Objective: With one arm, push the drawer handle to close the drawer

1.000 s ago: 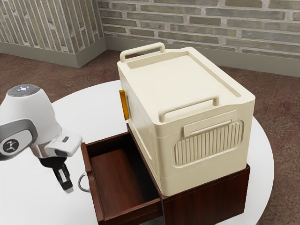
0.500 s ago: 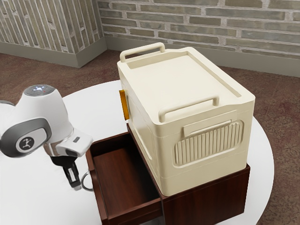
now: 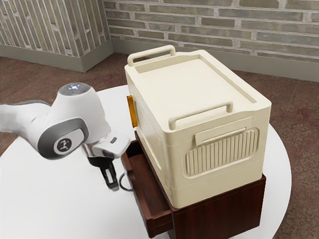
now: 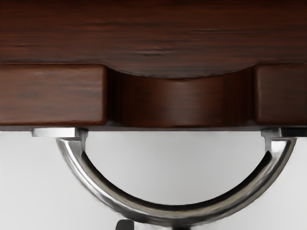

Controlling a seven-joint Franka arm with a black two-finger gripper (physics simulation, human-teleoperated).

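Observation:
In the exterior view, my gripper [image 3: 113,187] points down beside the curved metal handle [image 3: 125,182], on the outer side of the drawer [image 3: 149,191]. The dark wooden drawer is partly open, sticking out from the cabinet [image 3: 219,211]. In the wrist view the handle [image 4: 175,212] arcs out from the drawer front [image 4: 53,95]. Dark parts of the gripper [image 4: 153,225] appear near the outermost curve of the handle. Whether it touches the handle I cannot tell.
A large cream box [image 3: 194,94] with two top handles stands on the cabinet, with an orange piece [image 3: 132,111] on its side. Both rest on a round white table [image 3: 55,199]. A brick wall [image 3: 209,25] rises behind.
The hand has moved toward the exterior view's right, toward the cabinet. The drawer and its handle have slid the same way, so less of the drawer sticks out.

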